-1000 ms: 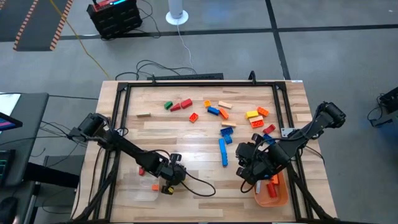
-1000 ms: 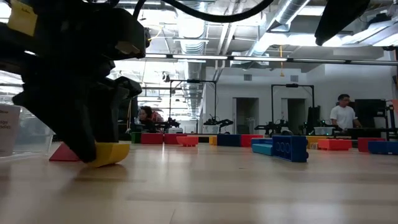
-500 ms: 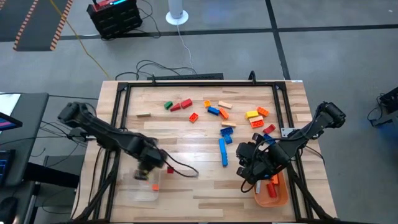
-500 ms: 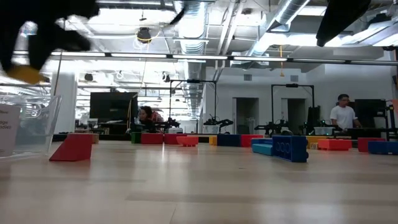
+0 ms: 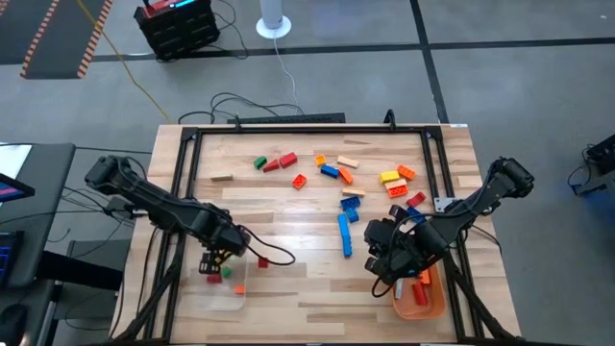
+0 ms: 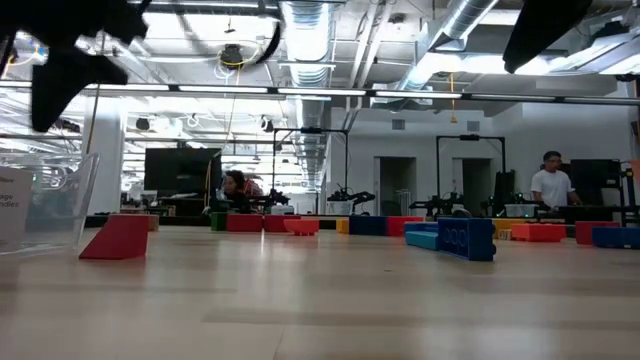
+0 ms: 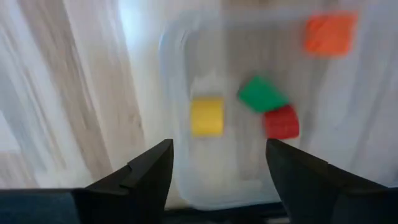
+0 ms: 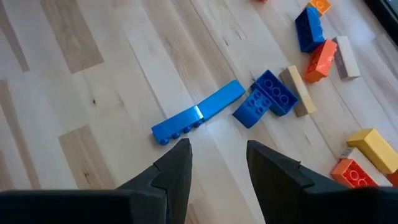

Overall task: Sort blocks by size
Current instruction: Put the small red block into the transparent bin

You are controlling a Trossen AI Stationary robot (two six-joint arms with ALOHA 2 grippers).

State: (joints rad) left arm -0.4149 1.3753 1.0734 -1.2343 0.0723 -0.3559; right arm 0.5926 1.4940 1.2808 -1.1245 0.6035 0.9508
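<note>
My left gripper (image 7: 217, 180) hangs open, pointing down, over the clear tray (image 7: 168, 56) at the table's near left (image 5: 223, 298). Between its fingers, below, a yellow block (image 7: 207, 116) shows inside the tray beside a green (image 7: 261, 94), a red (image 7: 281, 122) and an orange block (image 7: 329, 32). More blocks (image 5: 346, 178) lie scattered on the far middle of the table. My right gripper (image 5: 384, 264) hovers open, slanting down, by the orange tray (image 5: 437, 306). Ahead of it lie a long blue bar (image 8: 199, 112) and a blue block (image 8: 267, 96).
A small red block (image 5: 262, 260) lies on the wood just right of the clear tray. A red wedge (image 6: 118, 238) shows near the tray's wall (image 6: 60, 200) in the low view. The orange tray holds a few blocks. A black frame (image 5: 288, 125) borders the table.
My left gripper has lifted the yellow block off the table, carried it toward the left edge to above the clear tray, tipped to point straight down, and let it go. The block now shows inside the tray.
</note>
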